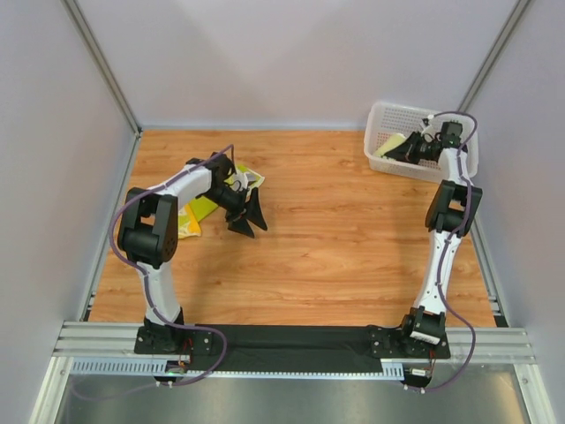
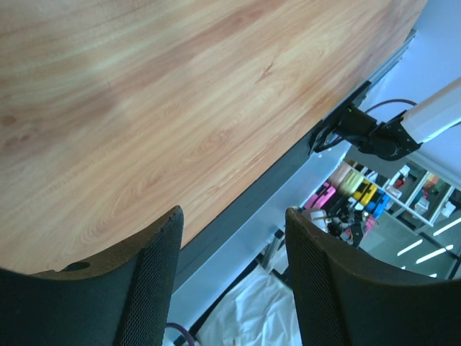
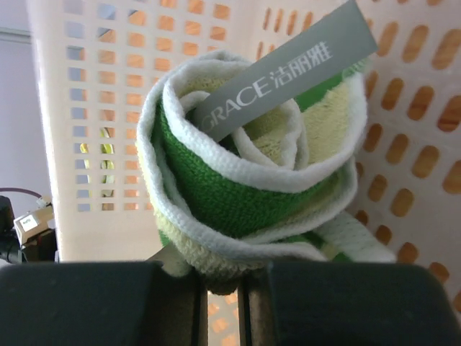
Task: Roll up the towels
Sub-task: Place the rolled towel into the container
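Rolled towel (image 3: 245,187) sits pinched in the right gripper's (image 3: 241,306) closed fingers inside the basket (image 1: 381,124); set it down fully before releasing, so the coil holds. Left gripper (image 2: 232,231) gapes empty near the flat towel (image 1: 201,212).

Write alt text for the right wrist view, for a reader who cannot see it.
A rolled towel, white with green and pale yellow bands, fills the view end-on, clamped at its lower edge by the right gripper. A grey label reading GRACE sticks out of the spiral's centre, and the wall of the white perforated basket stands behind it.
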`<state>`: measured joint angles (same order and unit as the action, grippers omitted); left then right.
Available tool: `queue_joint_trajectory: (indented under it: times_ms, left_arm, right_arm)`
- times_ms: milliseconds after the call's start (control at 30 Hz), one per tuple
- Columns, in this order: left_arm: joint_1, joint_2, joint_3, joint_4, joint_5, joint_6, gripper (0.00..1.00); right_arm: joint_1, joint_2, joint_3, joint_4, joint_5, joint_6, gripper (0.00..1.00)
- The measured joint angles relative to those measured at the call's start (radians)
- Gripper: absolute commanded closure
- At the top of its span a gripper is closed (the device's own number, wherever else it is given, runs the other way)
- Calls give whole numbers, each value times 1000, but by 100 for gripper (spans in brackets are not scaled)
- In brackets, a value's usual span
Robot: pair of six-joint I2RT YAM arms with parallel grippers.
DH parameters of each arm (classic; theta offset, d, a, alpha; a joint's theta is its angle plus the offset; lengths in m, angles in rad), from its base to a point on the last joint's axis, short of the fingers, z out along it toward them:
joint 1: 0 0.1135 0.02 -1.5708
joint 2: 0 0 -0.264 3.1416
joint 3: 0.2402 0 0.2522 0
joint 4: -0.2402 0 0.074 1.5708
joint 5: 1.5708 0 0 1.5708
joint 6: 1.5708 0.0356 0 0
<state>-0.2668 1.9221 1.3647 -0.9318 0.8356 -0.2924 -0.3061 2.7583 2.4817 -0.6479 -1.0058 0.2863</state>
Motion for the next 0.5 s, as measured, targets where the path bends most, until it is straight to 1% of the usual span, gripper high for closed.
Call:
queue_joint_trajectory:
  times_ms: [167,233,267,300,333,367,400,467,500]
  left_arm:
    - [-4,70,87,-30,-5,-2,36]
    - [-8,84,107,-37,-5,-2,36]
    - [-11,89,114,-40,-5,-3,36]
    - [-15,94,120,-43,-5,-5,36]
    - [-19,99,124,-47,-5,-6,36]
    - [-23,103,129,-50,-5,-6,36]
    - [-27,108,135,-53,-5,-8,36]
    - [-35,115,148,-58,-5,-9,36]
    - [-37,117,154,-60,-5,-10,36]
  right_arm:
    - [2,25,30,-2,-4,4,99]
    - [6,25,40,4,16,4,94]
    - [9,25,41,8,23,5,88]
    - [11,25,41,10,29,8,76]
    - [13,25,41,13,36,16,70]
    - [16,25,42,20,45,23,52]
    - [18,26,42,25,55,30,44]
    - [23,29,43,47,82,39,33]
    - [25,31,47,62,85,46,30]
